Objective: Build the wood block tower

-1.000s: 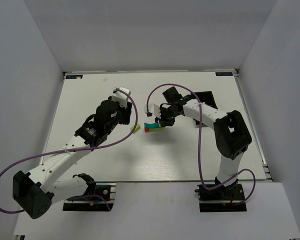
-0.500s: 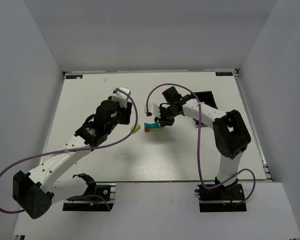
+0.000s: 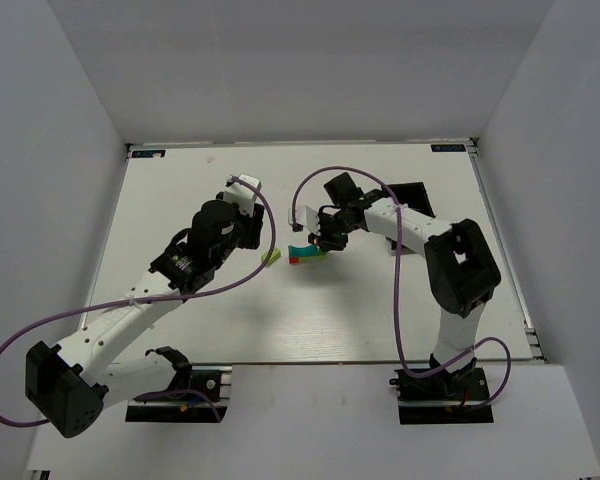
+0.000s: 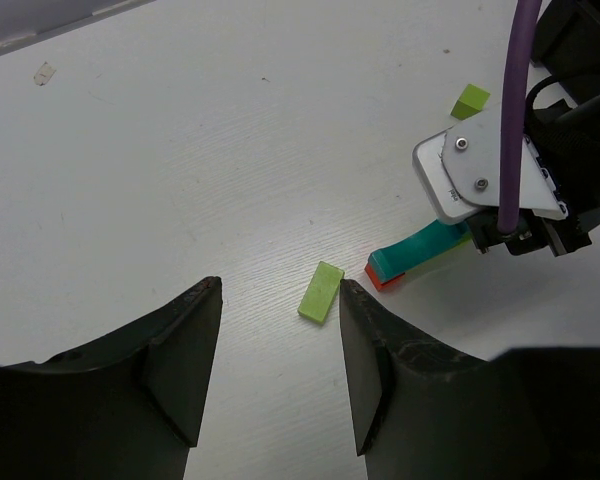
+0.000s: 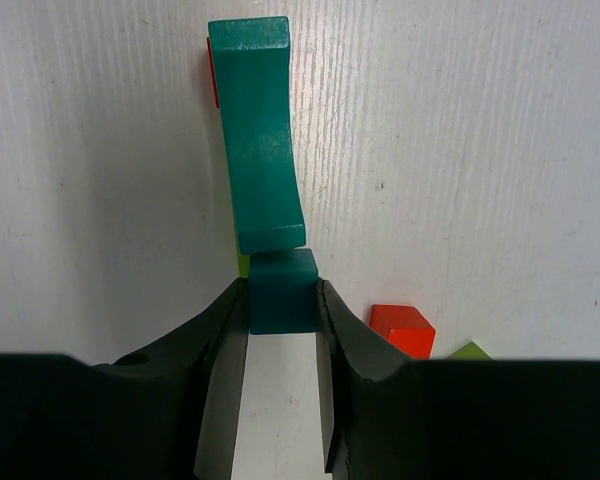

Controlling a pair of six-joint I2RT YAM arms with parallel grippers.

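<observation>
The small block tower (image 3: 305,254) lies mid-table: a teal arch piece (image 5: 258,140) on top of a red piece (image 4: 381,281). My right gripper (image 5: 280,300) is shut on a small teal cube (image 5: 282,290), held at the near end of the teal arch, touching or just above it. In the top view the right gripper (image 3: 323,242) sits at the tower's right end. My left gripper (image 4: 280,330) is open and empty, high above the table, well away from a flat lime-green block (image 4: 321,291) lying left of the tower.
A red cube (image 5: 403,329) and a lime-green piece (image 5: 470,351) lie right of my right fingers. Another lime-green block (image 4: 470,100) lies farther off. A black bin (image 3: 412,195) stands behind the right arm. White walls enclose the table.
</observation>
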